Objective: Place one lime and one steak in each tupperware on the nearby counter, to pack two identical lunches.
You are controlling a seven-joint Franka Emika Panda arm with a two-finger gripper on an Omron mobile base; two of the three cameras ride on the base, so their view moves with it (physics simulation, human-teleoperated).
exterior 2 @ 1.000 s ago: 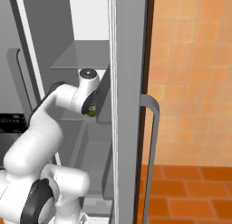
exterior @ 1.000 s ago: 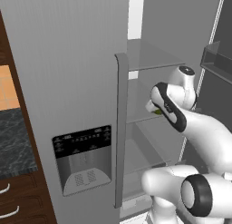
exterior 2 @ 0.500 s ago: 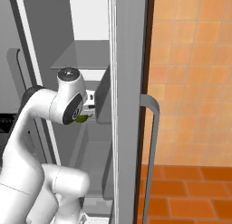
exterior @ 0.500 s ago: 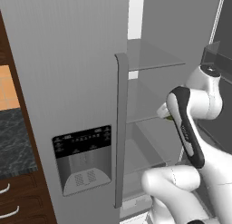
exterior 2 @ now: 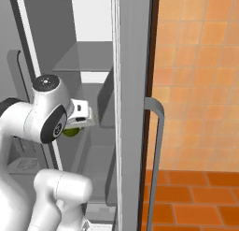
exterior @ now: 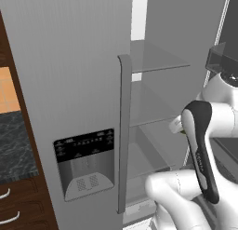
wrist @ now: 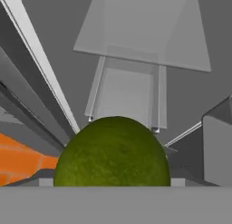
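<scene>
Gripper holds lime by open fridge

Since a second ago the arm has swung back from the fridge shelves, carrying the lime with it. The gripper now sits lower and nearer the fridge's open front than before.

A grey fridge stands open, its glass shelves bare. Its closed door carries a long handle and a dispenser panel. Orange tiles cover the wall.
</scene>
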